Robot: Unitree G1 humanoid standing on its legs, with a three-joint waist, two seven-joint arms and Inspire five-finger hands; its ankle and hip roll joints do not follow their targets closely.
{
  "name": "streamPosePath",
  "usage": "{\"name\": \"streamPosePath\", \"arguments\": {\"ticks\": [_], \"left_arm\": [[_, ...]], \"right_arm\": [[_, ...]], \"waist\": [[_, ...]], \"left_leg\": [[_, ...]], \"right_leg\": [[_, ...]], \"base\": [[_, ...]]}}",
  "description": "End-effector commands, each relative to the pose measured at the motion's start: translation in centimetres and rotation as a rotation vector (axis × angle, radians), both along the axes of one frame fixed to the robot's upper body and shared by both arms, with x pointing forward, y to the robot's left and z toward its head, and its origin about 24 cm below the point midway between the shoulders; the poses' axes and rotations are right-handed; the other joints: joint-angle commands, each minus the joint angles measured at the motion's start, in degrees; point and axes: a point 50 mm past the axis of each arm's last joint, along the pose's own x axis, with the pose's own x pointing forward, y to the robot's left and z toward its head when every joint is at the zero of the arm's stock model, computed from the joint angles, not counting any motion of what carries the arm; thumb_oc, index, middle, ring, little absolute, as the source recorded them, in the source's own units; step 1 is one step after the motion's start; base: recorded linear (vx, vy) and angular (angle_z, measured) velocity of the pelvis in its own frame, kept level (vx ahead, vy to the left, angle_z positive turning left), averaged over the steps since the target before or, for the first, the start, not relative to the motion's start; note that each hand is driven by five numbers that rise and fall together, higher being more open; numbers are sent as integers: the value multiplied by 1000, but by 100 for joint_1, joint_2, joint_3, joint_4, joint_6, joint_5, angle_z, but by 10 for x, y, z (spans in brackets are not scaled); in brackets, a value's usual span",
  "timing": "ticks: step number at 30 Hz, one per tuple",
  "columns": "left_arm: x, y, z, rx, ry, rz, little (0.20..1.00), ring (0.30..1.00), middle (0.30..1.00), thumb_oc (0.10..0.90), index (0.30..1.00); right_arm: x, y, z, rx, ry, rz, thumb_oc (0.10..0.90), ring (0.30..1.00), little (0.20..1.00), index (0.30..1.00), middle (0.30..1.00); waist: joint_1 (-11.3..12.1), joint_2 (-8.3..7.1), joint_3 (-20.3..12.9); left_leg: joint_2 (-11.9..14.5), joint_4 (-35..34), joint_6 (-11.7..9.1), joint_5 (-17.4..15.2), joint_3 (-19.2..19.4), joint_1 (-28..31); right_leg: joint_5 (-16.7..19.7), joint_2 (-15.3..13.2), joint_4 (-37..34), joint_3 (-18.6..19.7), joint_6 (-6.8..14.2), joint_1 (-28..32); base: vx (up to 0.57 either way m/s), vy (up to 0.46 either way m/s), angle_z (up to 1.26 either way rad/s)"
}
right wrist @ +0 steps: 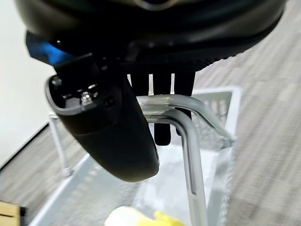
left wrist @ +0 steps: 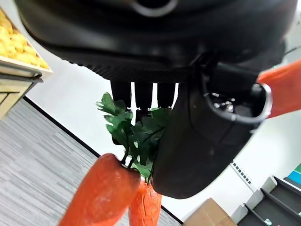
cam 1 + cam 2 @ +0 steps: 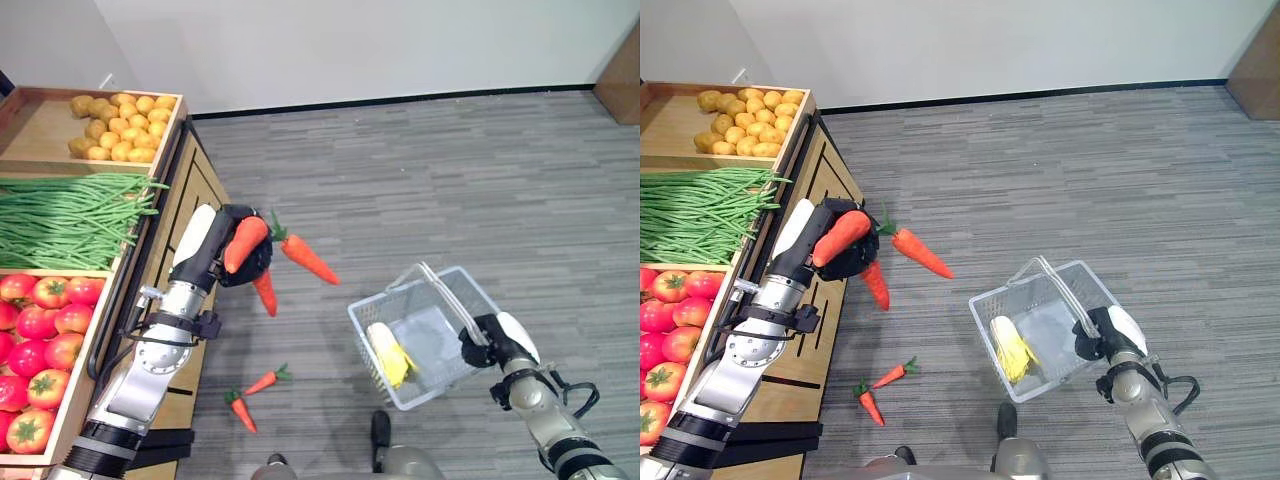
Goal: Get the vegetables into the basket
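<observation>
Wooden display crates (image 3: pixel 40 130) at the left are filled with potatoes, green beans and tomatoes. A pale wire-mesh basket (image 3: pixel 375 340), holding one white-and-yellow napa cabbage (image 3: pixel 390 353), is gripped by its metal handle in the right hand (image 3: pixel 482 338). Three orange carrots (image 3: pixel 305 258) are clutched by their leafy tops in the left hand (image 3: pixel 232 258), tips splayed outward and downward. Two small carrots (image 3: pixel 252 395) are seen lying on the grey floor.

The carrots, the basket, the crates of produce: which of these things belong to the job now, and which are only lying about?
Belonging to the job:
- bunch of carrots, held in the left hand
- basket, carried by its handle in the right hand
- napa cabbage, already in the basket

Lying about for now:
- two small carrots on the floor
- potatoes, green beans, tomatoes in the stand
</observation>
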Motion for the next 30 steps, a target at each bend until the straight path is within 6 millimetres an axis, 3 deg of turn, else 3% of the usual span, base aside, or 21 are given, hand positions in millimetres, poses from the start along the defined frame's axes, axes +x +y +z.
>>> {"name": "streamPosePath", "arguments": {"ticks": [1,2,3,8,12,22,28,30], "left_arm": [[9,-7,44,-49,-220,-58,300,300,300,400,300],[8,-10,42,-65,-213,-64,300,300,300,400,300],[7,-10,42,-66,-215,-68,300,300,300,400,300],[6,-25,40,-66,-191,-153,300,300,300,400,300],[7,-36,44,-44,-193,-221,300,300,300,400,300],[10,-53,48,-35,-193,-310,300,300,300,400,300],[12,-68,56,-48,-221,-368,300,300,300,400,300],[13,-76,61,-69,-239,-395,300,300,300,400,300]], "right_arm": [[51,8,69,-37,-327,114,400,300,300,300,300],[56,11,74,-41,-342,132,400,300,300,300,300],[59,13,83,-52,-369,157,400,300,300,300,300],[66,17,91,-49,-402,168,400,300,300,300,300],[76,23,98,-66,-410,195,400,300,300,300,300],[95,40,109,-60,-445,235,400,300,300,300,300],[108,60,119,-22,-489,270,400,300,300,300,300],[118,78,130,29,-549,295,400,300,300,300,300]], "waist": [[108,-449,-112],[186,-453,-134],[188,-444,-154],[138,-400,-292],[131,-499,-360],[163,-565,-433],[145,-565,-457],[154,-552,-465]], "left_leg": [[-267,364,-326,-71,-1030,-643],[-348,62,-271,-56,-1457,-798],[-321,-78,-276,35,-1587,-863],[-377,-459,-175,-10,-1372,-527],[-461,-513,-100,-151,-1147,-376],[-549,-513,-48,-272,-1048,-345],[-539,-513,-57,-270,-1070,-324],[-514,-513,-74,-264,-1073,-316]], "right_leg": [[-570,-512,162,-158,574,508],[-550,-529,191,-84,592,488],[-529,-543,207,-40,624,466],[-507,-577,190,56,675,486],[-349,-679,107,246,767,437],[-192,-787,-40,325,864,387],[-182,-795,-66,305,861,415],[-191,-790,-66,266,860,427]], "base": [[32,-20,-48],[97,6,-41],[121,36,-14],[92,103,-20],[41,112,-51],[2,49,-7],[5,6,2],[0,0,0]]}}
